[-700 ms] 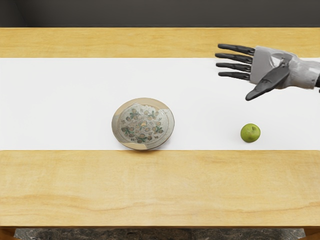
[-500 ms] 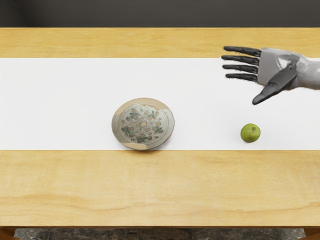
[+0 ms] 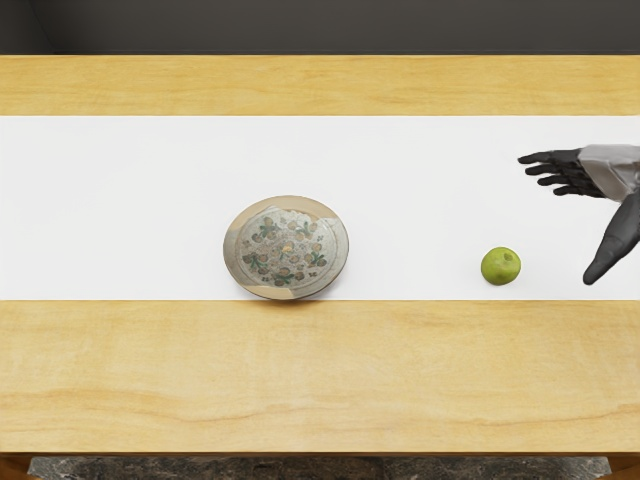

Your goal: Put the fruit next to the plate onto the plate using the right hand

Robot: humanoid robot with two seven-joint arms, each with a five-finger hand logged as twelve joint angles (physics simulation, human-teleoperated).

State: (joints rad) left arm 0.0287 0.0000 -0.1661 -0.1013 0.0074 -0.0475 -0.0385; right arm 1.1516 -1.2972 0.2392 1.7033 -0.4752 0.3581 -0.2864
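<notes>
Right hand [image 3: 604, 188] has shifted to the right edge and dropped lower, fingers spread, holding nothing. Green fruit [image 3: 501, 266] lies apart, lower left of it. Plate [image 3: 286, 247] sits mid-frame, well left of the fruit.

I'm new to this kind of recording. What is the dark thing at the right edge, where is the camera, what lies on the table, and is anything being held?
This is a simulator's render, not a real photo. The one view is from the robot's head, looking down at a slant on a wooden table with a white strip across it. The dark-fingered thing at the right edge is the robot's right hand. Its five fingers are spread and it holds nothing. In the picture it sits above and to the right of a small green fruit, not touching it. The fruit lies on the white strip, well to the right of a patterned plate, so it is not yet on the plate. The left arm is out of view.
</notes>
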